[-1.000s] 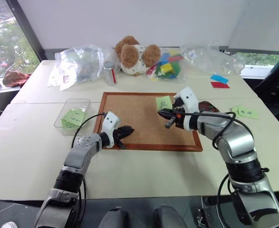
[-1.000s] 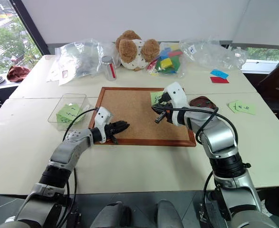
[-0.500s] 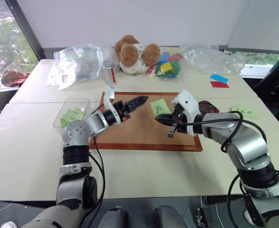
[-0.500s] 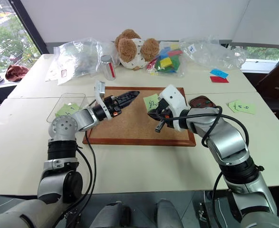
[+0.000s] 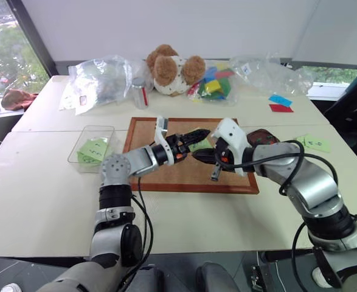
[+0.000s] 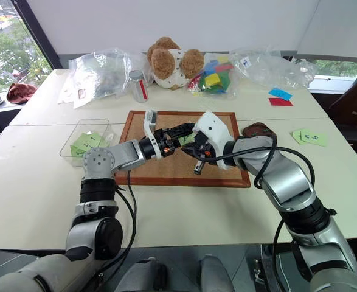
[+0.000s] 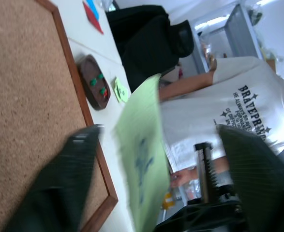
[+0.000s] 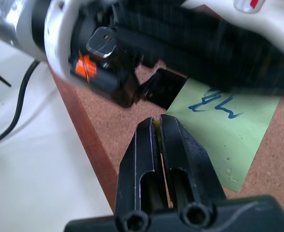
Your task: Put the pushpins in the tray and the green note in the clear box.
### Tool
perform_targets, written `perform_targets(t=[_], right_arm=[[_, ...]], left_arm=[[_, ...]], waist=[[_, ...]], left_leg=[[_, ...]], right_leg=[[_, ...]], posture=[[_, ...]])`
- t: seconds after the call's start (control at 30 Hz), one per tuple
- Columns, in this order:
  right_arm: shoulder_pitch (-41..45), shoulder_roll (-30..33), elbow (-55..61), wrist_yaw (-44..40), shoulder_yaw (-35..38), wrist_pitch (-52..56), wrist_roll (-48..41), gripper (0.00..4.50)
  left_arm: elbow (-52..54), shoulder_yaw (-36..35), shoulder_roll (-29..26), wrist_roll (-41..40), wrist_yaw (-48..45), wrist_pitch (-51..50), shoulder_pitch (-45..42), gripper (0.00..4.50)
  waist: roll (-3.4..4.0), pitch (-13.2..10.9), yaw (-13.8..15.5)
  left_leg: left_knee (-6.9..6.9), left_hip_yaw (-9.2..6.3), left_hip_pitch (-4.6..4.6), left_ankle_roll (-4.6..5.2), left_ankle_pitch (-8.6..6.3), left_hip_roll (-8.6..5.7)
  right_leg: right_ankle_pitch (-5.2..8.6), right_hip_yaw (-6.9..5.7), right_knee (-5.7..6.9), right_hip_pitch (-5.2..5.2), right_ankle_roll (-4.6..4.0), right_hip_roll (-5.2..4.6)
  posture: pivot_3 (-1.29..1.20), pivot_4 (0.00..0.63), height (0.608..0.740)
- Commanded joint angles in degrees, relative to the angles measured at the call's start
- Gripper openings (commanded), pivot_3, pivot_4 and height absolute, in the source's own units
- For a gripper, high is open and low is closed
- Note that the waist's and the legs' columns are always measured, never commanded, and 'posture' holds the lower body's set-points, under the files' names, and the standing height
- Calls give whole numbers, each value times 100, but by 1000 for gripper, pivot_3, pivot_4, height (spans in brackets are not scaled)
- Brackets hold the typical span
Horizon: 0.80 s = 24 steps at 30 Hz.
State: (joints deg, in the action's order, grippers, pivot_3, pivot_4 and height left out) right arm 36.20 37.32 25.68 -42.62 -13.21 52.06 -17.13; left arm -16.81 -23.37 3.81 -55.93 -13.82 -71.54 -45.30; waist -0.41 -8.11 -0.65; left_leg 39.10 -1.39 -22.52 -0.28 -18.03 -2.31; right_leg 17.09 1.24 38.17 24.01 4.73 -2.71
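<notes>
The right hand (image 8: 157, 121) is pinched shut, a sliver of green showing between its fingers right at the corner of the green note (image 8: 219, 125), so it seems to have the paper by that corner. The left hand (image 5: 199, 133) meets it from the opposite side with fingers (image 7: 59, 183) spread apart; the note stands edge-on in the gap, touching neither as far as I can see. Its blue scribble is there, but I can't read it.

Under both hands lies the corkboard (image 5: 178, 173), bare, with its wooden edge just past the right hand. Beyond that edge, near the right hand's wrist, sits the tray (image 7: 86, 67), holding a few pushpins (image 7: 97, 79), too small to count surely. The clear box (image 5: 81, 143) is well off behind the left hand's elbow, with green slips already inside and open counter (image 5: 44, 194) around it.

Past the left hand stands a person, cut off at the neck, in a shirt (image 7: 248, 111) lettered "BRAVEPRIN", the rest hidden. More green notes (image 5: 315, 143) lie beyond the tray
</notes>
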Motion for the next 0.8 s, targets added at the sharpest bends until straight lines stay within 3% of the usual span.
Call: perform_targets(t=[0.03, 0.13, 0.17, 0.8], right_arm=[[121, -46, 182, 27, 49, -57, -27, 0], [129, -54, 205, 40, 81, -19, -48, 0], [133, -53, 211, 40, 95, -5, -61, 0], [614, 64, 84, 391, 1209, 932, -845, 0]], left_arm=[[153, -108, 111, -290, 208, -125, 29, 1590], [287, -152, 209, -425, 383, -172, 154, 108], [318, -174, 240, -472, 443, -168, 184, 41], [118, -269, 105, -544, 637, 524, 417, 41]], waist=[[0, 0, 3], [0, 0, 3], [0, 0, 3], [0, 0, 6]], left_leg=[[0, 0, 0, 0, 0, 0], [0, 0, 0, 0, 0, 0], [0, 0, -1, 0, 0, 0], [-1, 0, -1, 0, 0, 0]], right_leg=[[0, 1, 0, 0, 0, 0], [0, 1, 0, 0, 0, 0], [0, 1, 0, 0, 0, 0], [0, 1, -1, 0, 0, 0]], posture=[[0, 150, 740], [0, 150, 740], [0, 150, 740], [0, 150, 740]])
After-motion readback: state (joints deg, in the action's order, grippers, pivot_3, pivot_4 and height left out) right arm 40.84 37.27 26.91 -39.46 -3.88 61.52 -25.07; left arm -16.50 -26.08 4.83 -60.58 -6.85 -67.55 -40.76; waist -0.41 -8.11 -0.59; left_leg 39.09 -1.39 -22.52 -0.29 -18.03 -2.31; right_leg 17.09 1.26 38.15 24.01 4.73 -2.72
